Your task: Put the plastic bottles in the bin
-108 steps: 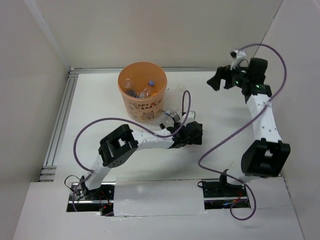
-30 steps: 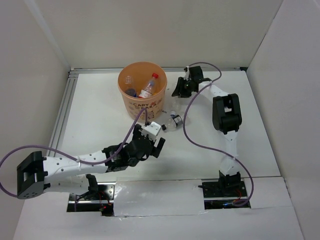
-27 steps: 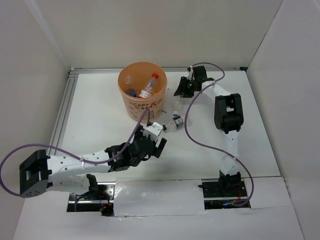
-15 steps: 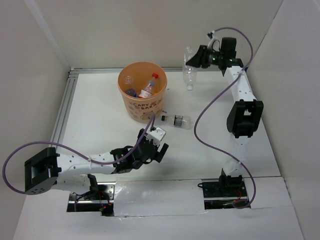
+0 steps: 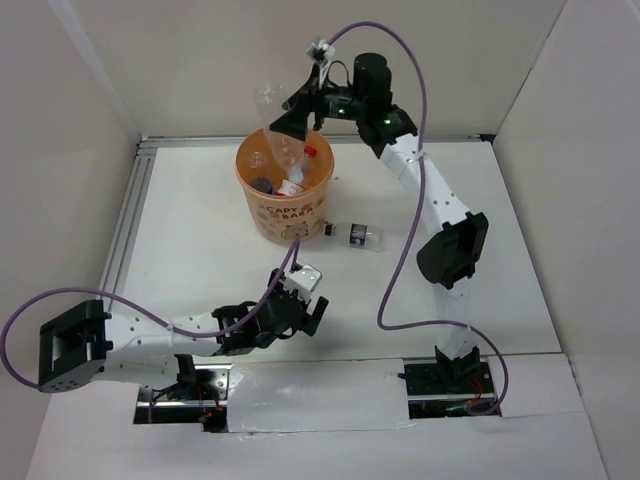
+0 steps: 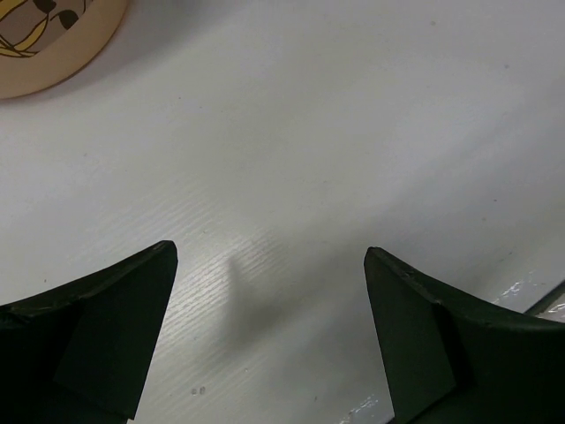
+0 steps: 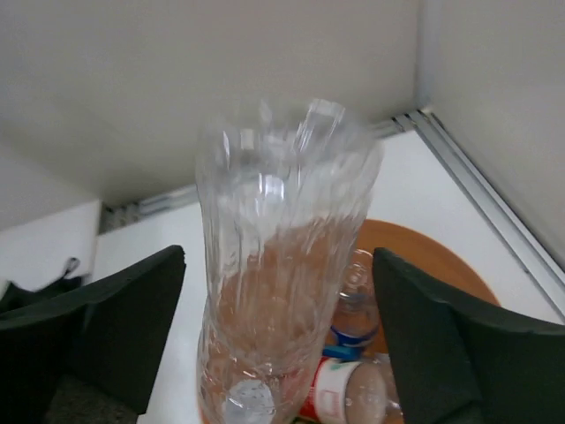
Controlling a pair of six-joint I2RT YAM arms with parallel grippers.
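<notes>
The right arm reaches up and across the desk (image 5: pixel 500 250), so the right fingers (image 7: pixel 106 336) hang over the bin (image 5: pixel 262 215), which stands at the far middle. They are spread wide and a clear bottle (image 7: pixel 282 265) fills the gap between them, its sides against or just beside both inner faces. Its outline is blurred, and I cannot tell whether they grip it. Its ridged base is uppermost. In the top view it is tilted, with the upper end up and to the left and the lower end at the bin's mouth.

Other bottles lie inside the bin: a red-capped bottle (image 5: pixel 297 180) with a red-white label, a blue-labelled bottle (image 7: pixel 353 331), and a small clear one (image 5: pixel 257 158) by the left wall.

A dark-labelled bottle (image 5: pixel 352 236) lies on its side on the desk just right of the bin's foot, apart from both arms.

The left arm stretches low along the near part of the desk. The left fingers (image 6: pixel 88 336) are near the middle, short of the bin, wide apart with only bare desk between them. The bin's cream foot shows in the top left corner of the left wrist view
</notes>
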